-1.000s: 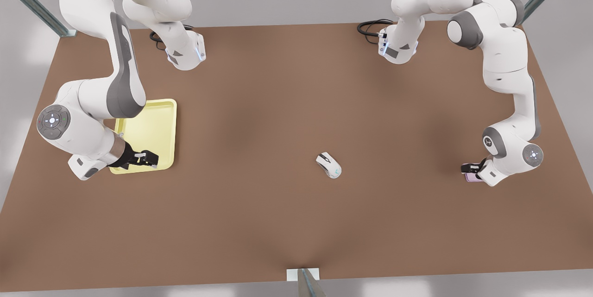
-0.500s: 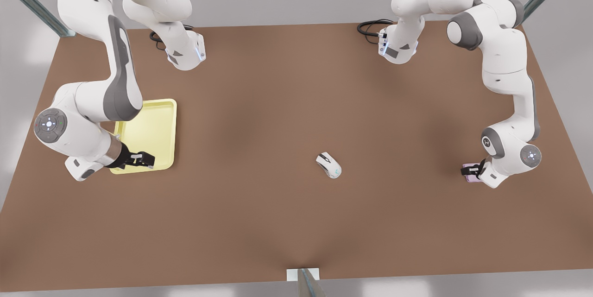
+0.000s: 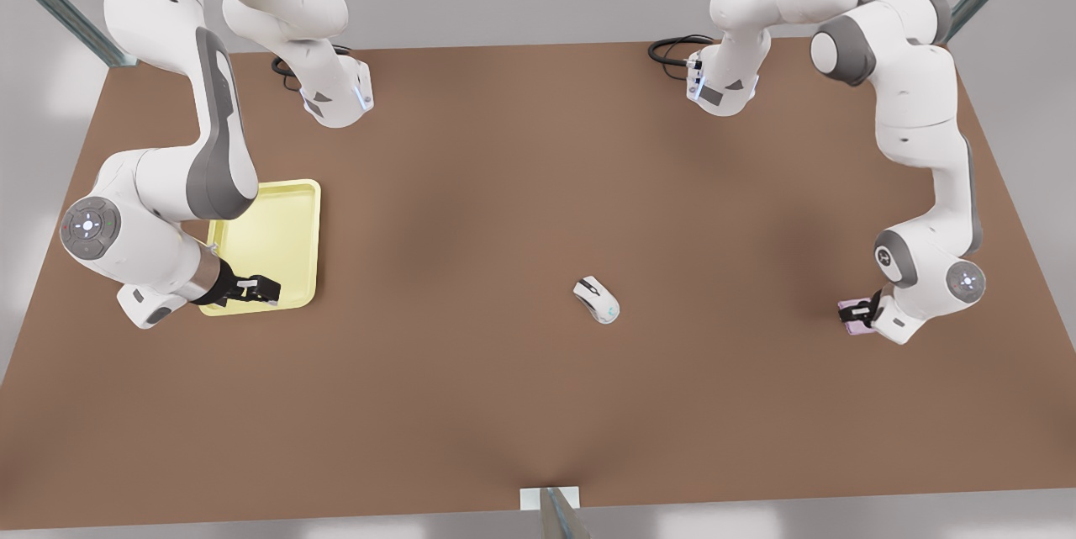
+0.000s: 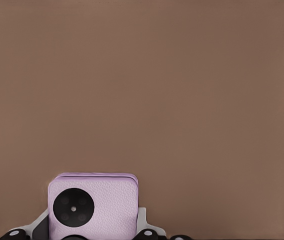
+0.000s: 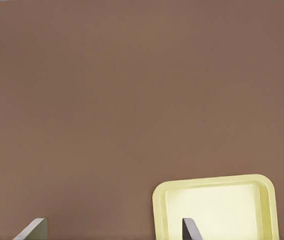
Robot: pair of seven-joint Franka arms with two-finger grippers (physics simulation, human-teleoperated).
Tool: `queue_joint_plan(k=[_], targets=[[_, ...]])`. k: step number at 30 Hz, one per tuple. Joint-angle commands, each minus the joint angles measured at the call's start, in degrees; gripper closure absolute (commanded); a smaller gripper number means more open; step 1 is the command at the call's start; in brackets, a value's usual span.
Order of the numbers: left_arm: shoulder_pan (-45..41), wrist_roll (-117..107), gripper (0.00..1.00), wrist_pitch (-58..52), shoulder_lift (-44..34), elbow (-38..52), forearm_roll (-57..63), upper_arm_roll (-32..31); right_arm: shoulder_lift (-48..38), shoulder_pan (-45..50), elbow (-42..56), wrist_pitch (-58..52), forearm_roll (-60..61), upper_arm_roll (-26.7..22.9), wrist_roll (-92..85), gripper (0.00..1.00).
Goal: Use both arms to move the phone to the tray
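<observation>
My left fingers [image 4: 139, 220] pinch the small, nearly square pale pink leather-textured phone [image 4: 94, 207], one grey pad at each of its side edges in the left wrist view, its black round lens facing the camera and the bare brown surface [image 4: 142, 90] spread beyond it. In the front view the left gripper [image 3: 866, 314] sits low at the front view's right with the phone [image 3: 852, 317] showing just past the wrist, close to the surface; whether it has lifted clear I cannot tell. Over the last second this wrist has turned a little and the phone has shifted slightly with it, which I read as the grip taking hold rather than slipping. My right gripper [image 3: 262, 290] waits at the front view's left over the near corner of the pale yellow rectangular shallow tray with rounded corners and a raised rim [image 3: 286, 228], its fingers [image 5: 191, 229] spread apart and holding nothing; that arm has drawn back a touch and then settled. In the right wrist view the tray [image 5: 214, 205] lies just beyond one fingertip. A white computer mouse [image 3: 597, 299] rests between the two arms, well apart from both. The phone is far from the tray, so the carry across, and likely a handover, lies ahead.
</observation>
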Motion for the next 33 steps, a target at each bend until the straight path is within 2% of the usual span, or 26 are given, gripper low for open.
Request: queue_joint_plan(k=[1, 6, 8, 10, 13, 18, 23, 25, 26, 30, 31, 33], targets=[[-2.4, -9.1, 0.27, -1.0, -1.8, -0.9, -0.5, -0.7, -0.1, 0.0, 0.1, 0.0, 0.1, 0.0, -0.1, 0.00], [-21.5, -29.6, 0.27, -3.4, -4.4, -0.6, -0.6, -0.7, 0.4, 0.0, 0.3, 0.0, 0.1, 0.0, -0.1, 0.00], [-27.6, -38.7, 0.27, -5.5, -1.6, 5.0, -0.6, -0.7, 0.4, 0.0, 0.3, 0.0, 0.1, 0.0, -0.1, 0.00], [-36.4, -50.2, 0.26, -13.2, -0.7, 10.0, -0.6, -0.6, 0.4, 0.0, 0.3, 0.0, 0.1, 0.0, -0.1, 0.00], [-50.0, -68.9, 0.25, -18.1, -0.6, 13.3, -0.8, -0.6, 0.4, 0.0, 0.3, 0.0, 0.1, 0.0, -0.2, 0.00], [-61.4, -84.0, 0.25, -21.9, 1.7, 19.0, -1.3, -0.7, 0.4, -0.1, 0.3, 0.0, 0.2, 0.0, -0.2, 0.00], [-62.2, -87.2, 0.25, -21.0, 16.8, 39.6, -2.8, -0.7, 0.5, -0.1, 0.3, 0.5, 0.1, 0.0, -0.2, 0.00], [-62.5, -87.2, 0.23, -17.8, 17.9, 39.9, -2.8, -1.7, 0.5, -0.1, 0.2, 0.5, 0.0, 0.0, -0.1, 0.00], [-62.5, -87.0, 0.00, -17.5, 17.9, 39.8, -2.9, -1.8, 0.7, -0.1, 0.3, 0.6, 0.1, 0.0, -0.1, 0.00], [-62.1, -86.6, 0.00, -17.0, 17.1, 39.6, -3.0, -1.9, 0.8, 0.1, 0.3, 0.5, 0.2, 0.1, 0.0, 0.00], [-58.1, -83.4, 0.00, -19.1, 13.6, 39.4, -3.0, -2.0, 0.8, 0.3, 0.3, 0.6, 0.1, 0.1, -0.1, 0.00], [-42.2, -57.4, 0.00, -43.4, 0.6, 39.3, -5.4, -1.2, 0.8, 0.4, 0.3, 0.6, 0.1, 0.1, 0.1, 0.00]])
